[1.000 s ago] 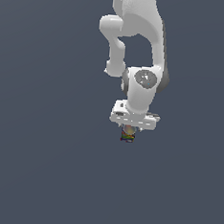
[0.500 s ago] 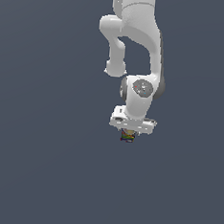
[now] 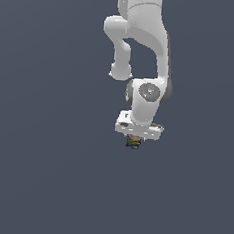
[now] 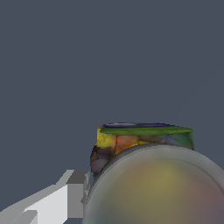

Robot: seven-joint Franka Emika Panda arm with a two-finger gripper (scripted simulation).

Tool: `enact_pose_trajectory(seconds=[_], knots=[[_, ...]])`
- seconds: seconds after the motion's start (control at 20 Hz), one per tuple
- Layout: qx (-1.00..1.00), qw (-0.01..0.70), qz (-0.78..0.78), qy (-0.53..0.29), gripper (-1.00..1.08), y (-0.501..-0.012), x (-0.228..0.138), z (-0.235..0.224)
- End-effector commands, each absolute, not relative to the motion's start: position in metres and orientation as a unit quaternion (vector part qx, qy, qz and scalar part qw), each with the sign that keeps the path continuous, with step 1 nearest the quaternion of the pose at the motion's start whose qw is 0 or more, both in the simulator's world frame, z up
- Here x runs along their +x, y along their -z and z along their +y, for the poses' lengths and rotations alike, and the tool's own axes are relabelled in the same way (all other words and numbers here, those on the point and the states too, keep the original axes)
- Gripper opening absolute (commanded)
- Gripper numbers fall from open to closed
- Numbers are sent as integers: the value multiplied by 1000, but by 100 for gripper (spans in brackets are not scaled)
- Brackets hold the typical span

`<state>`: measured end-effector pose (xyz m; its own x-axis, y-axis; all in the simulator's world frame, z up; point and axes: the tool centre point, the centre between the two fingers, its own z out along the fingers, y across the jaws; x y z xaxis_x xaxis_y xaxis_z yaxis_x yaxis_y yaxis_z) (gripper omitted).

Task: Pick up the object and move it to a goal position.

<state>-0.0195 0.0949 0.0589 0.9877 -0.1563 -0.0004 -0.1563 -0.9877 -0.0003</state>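
While the white, glossy Franka arm [image 3: 145, 46] drops from the top edge of the exterior view, its wrist ends just below frame centre, slightly toward that view's right. The white gripper [image 3: 133, 141] hangs straight down under the flat mounting block. Tucked right beneath it sits the tiny can-like object [image 3: 133, 142], multicoloured bands of red, green, yellow and blue on its sides, far smaller than the hand above it.

Wrist view: the can [image 4: 131, 144] fills the lower middle of the frame. Its round greyish-yellow top bulges toward the lens, blurred; the banded side shows above that, yellow and red patches with a green rim and a dark blue edge. One pale grey finger [image 4: 65, 197] sits at the lower left corner, touching or just beside the can's side. The other finger is not visible.

Claw state: appears closed around the can, with it between the fingers directly under the palm. Background is uniform dark grey-blue in both views; no surface edge is discernible.
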Motion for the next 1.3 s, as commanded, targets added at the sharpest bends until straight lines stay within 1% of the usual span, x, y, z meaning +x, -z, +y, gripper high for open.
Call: enact_pose_trajectory(seconds=[0.0, 0.25, 0.5, 1.25], knots=[[-997, 0, 78, 0, -100, -59, -20, 95], [-997, 0, 78, 0, -100, -66, -20, 91], [-997, 0, 78, 0, -100, -87, -19, 78], [-997, 1, 79, 0, -100, -210, -16, 5]])
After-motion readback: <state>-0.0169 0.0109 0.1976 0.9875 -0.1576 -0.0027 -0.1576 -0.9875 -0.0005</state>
